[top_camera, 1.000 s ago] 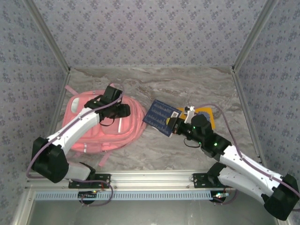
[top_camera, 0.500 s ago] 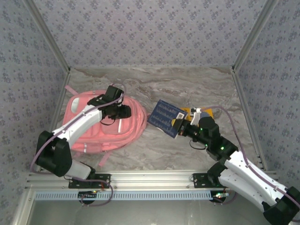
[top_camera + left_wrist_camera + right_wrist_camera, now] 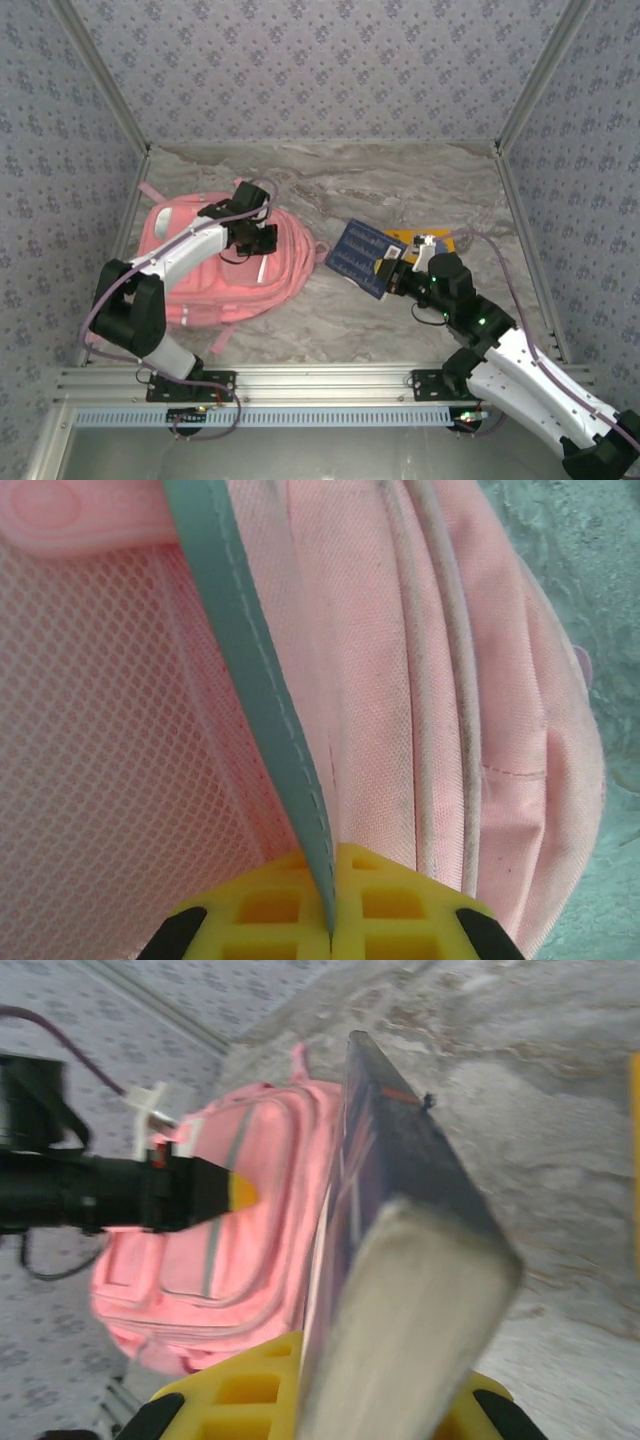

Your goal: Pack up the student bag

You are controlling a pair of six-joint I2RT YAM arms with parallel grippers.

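While the right claw (image 3: 392, 278), nearest me, is clamped on a dark blue book (image 3: 358, 256), gripping it by its near edge and holding it tilted over the desk (image 3: 400, 190), that book is plainly not packed: it hangs well apart from the bag, out to the right.

Further in and to the left lies the student bag (image 3: 200, 285), flat on the desk, pink and plump. And look, the left claw (image 3: 332, 910) is down on top of it, pinched tight on a pale grey band (image 3: 250, 680) of the bag's own trim.

No mouth gapes anywhere I can see, so I'd judge the bag not yet opened. What's inside it, I cannot tell.

Just beyond the book, a flat yellow thing (image 3: 440, 240) lies on the desk, also waiting.

Early going, I'd say: an opening to be made, and at least two items left to go in.
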